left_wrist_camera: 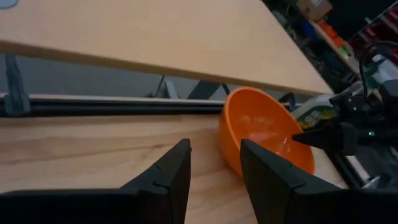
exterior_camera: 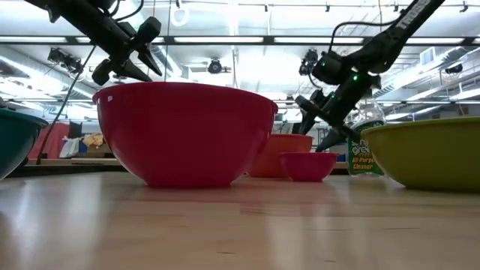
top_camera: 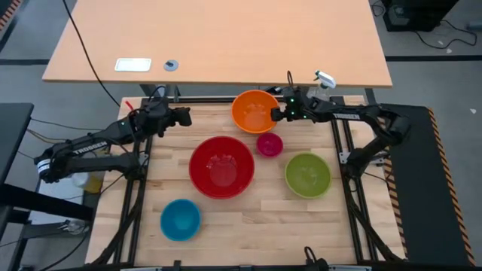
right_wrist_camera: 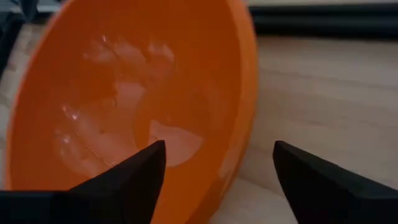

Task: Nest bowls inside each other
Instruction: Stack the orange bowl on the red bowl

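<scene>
Five bowls stand upright on their bases on the wooden table. The orange bowl (top_camera: 254,111) is at the far middle, the red bowl (top_camera: 221,166) in the centre and the small magenta bowl (top_camera: 269,144) between them to the right. The green bowl (top_camera: 307,175) is at the right and the blue bowl (top_camera: 181,219) near left. My right gripper (right_wrist_camera: 219,146) is open, slanting down over the orange bowl's right rim (right_wrist_camera: 245,93), with one finger above the inside and one outside. My left gripper (left_wrist_camera: 214,146) hangs open, left of the orange bowl (left_wrist_camera: 267,134) and above the table.
A clear spray bottle (top_camera: 324,79) stands at the far right corner, just behind my right arm. A light wooden desk (top_camera: 218,38) lies beyond the table's far edge. Bare tabletop shows along the near edge between the blue and green bowls.
</scene>
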Controlling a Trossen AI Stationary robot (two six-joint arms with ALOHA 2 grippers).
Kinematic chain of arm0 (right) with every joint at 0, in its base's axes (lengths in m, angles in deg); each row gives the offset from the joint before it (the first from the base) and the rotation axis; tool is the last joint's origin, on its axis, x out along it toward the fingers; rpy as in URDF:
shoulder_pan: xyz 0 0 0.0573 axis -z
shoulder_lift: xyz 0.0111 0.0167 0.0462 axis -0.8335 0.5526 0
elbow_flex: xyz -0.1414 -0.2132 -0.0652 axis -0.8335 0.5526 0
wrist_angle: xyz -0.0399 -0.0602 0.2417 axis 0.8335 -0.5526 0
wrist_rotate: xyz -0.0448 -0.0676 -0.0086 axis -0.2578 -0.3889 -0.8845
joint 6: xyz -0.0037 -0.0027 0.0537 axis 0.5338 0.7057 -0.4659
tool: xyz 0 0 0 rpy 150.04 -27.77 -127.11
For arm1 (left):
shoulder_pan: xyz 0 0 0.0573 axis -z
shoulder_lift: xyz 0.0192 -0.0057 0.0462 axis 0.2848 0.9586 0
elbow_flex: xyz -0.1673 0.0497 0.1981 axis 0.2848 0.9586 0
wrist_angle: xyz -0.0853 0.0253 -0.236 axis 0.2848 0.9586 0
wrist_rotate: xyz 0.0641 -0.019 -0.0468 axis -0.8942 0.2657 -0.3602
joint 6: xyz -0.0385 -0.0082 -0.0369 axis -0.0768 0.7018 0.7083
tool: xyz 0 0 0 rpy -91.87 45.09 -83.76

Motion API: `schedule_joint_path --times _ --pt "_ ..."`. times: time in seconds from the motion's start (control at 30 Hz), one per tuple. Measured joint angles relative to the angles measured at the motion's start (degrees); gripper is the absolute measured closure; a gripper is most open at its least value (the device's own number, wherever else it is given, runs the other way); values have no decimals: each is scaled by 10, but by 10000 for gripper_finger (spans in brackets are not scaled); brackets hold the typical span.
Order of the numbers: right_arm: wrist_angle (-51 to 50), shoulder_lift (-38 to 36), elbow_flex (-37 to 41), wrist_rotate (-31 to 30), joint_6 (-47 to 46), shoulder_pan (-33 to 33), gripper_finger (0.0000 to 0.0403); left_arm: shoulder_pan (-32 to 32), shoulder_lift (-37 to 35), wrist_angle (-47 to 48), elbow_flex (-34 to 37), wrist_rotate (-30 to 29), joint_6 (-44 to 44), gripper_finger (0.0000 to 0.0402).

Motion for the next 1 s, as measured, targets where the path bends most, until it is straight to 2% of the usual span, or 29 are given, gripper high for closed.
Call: schedule_joint_path --times 0.17,0.37,0.5,0.57,0.67,0.8,0.9,1.0 --pt "5 23 0 13 0 -1 186 9 0 33 0 3 0 260" --pt "5 8 0 11 -1 -1 293 12 -2 37 0 7 4 260" --pt "17 2 0 7 -14 1 346 12 -2 33 0 8 4 260" --pt "28 3 2 26 -33 3 366 12 -2 29 0 8 -9 260" --pt "72 3 1 41 -66 3 383 12 -6 18 0 9 -34 260" --pt "127 3 2 71 -98 3 384 12 -16 -2 0 9 -55 260" --pt "182 2 -13 150 -96 1 373 12 -28 -9 0 9 -60 260" --pt "174 1 -46 218 -71 -24 368 12 -39 -9 0 9 -61 260"
